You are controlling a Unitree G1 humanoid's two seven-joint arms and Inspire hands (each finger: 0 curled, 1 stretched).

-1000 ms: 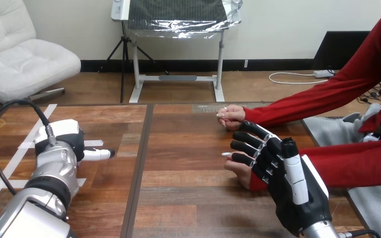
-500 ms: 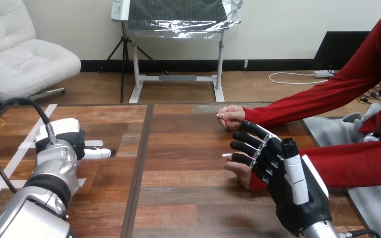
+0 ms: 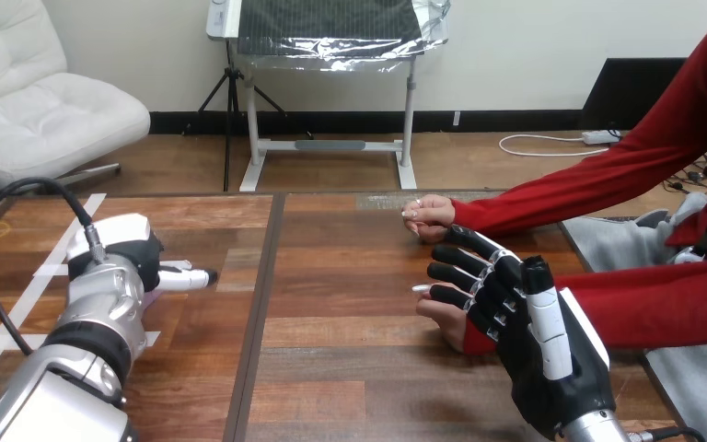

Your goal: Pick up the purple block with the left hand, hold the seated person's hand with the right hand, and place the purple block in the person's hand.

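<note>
- The left hand (image 3: 120,249) is seen at the left of the tabletop (image 3: 350,368); compared with a second ago it has been shifted slightly toward the centre; the movement is small.
- What the left hand holds, if anything, cannot be told, as its back is turned to the camera; how far it is closed cannot be told either.
- The purple block is under the left hand, partly hidden.
- The right hand (image 3: 543,359) has not been moved; its fingers (image 3: 465,272) are spread and only lightly bent, held in the air above the person's nearer hand (image 3: 437,315), which rests on the tabletop; no curl round that hand is seen, so a hold is not confirmed.
- The person's farther hand (image 3: 428,214) is kept loosely closed on the tabletop, just beyond the right hand.
- The pick-up is judged to be under way; the carry across to the person's nearer hand is not yet done.
</note>
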